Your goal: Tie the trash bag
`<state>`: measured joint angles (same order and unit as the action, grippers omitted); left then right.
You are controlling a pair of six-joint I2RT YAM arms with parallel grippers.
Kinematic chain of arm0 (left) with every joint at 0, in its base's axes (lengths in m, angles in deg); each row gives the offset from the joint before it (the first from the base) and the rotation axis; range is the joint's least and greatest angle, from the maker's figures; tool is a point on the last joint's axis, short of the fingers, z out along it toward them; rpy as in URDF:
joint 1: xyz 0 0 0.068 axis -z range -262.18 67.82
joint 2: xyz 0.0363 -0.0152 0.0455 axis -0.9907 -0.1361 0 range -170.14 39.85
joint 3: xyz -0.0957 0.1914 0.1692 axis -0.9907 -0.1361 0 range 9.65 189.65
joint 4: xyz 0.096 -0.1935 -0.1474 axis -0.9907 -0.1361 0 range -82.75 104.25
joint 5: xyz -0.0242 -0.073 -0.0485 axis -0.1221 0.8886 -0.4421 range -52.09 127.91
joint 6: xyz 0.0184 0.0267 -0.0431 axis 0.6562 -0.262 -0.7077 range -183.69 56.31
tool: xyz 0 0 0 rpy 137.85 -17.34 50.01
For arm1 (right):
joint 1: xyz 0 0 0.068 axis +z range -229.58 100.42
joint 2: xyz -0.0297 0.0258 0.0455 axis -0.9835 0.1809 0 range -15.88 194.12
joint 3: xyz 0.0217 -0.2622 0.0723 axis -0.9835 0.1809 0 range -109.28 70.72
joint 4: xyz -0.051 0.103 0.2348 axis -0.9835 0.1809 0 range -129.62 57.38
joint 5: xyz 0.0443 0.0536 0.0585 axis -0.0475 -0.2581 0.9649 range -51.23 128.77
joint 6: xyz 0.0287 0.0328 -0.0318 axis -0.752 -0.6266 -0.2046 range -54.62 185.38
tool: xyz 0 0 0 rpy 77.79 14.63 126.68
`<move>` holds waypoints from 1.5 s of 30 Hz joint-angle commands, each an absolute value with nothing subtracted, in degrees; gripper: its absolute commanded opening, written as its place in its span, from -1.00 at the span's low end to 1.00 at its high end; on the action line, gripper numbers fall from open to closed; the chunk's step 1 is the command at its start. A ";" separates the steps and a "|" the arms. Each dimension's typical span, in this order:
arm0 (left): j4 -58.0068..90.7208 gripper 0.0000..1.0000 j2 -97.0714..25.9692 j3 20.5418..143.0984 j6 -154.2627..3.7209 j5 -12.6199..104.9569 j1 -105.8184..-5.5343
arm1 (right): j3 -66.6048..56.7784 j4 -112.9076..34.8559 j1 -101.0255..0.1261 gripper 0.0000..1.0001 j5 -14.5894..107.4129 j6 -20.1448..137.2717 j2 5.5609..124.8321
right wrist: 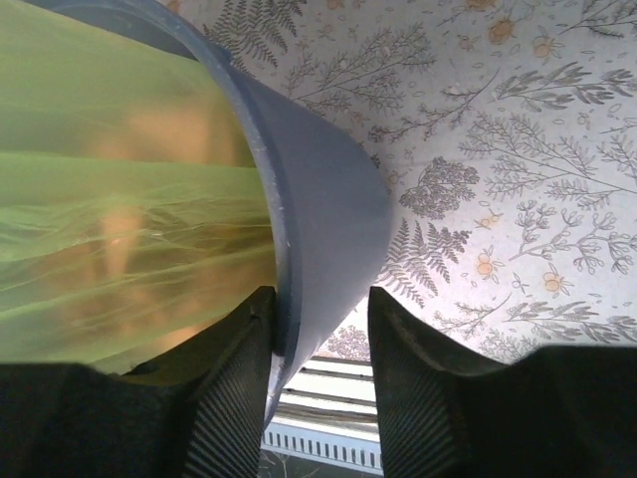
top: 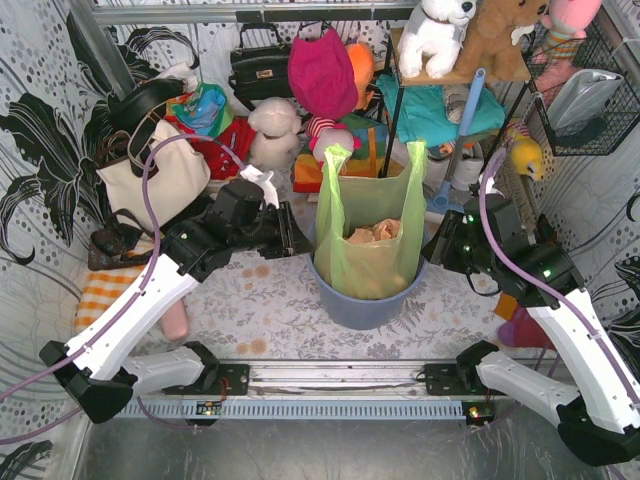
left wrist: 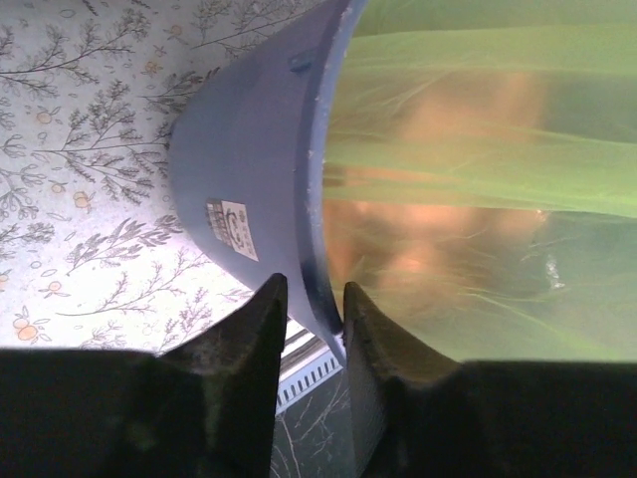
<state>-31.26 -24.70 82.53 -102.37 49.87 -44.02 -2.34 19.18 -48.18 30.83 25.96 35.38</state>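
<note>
On my screens I count one bag [top: 368, 255], one bin [top: 362, 310], two arms, the left arm [top: 150, 300] and the right arm [top: 572, 322], one cream tote [top: 150, 182], and one black handbag [top: 258, 68].

Lime-green trash bag [top: 368, 262], see-through, and the crumpled paper [top: 377, 232] inside glows tan-orange through the plastic. The bin [top: 362, 308] reads dusty blue, with a white label [left wrist: 231, 229] printed in dark ink. The tablecloth [top: 270, 305] is pale, patterned with grey fern sprigs and small orange fruits. The tote bag [top: 150, 178] is cream.
</note>
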 commanded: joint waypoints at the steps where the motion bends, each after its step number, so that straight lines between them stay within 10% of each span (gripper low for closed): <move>1: -28.55 -0.33 -25.07 82.16 -101.75 49.15 -43.37 | -1.12 16.31 -48.02 -0.22 32.77 26.57 35.45; 12: -34.63 -0.83 -24.01 85.33 -100.11 43.89 -43.34 | 2.46 8.03 -47.89 -0.90 44.21 25.23 38.11; 27: -42.97 -0.79 -20.29 88.05 -100.46 37.68 -43.59 | 2.69 -0.34 -45.38 -0.94 45.78 24.27 44.39; 34: -43.62 -0.24 -19.42 88.77 -100.85 35.27 -43.85 | -4.08 6.28 -45.38 -0.47 37.44 26.68 45.20; 45: -49.49 -0.13 -19.57 98.65 -98.69 26.19 -44.68 | -35.98 19.77 -45.36 -0.12 31.51 36.02 53.71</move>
<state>-47.57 -20.37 92.19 -100.64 33.61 -44.11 -25.57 14.22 -45.51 33.38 31.10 50.27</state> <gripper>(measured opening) 0.434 0.437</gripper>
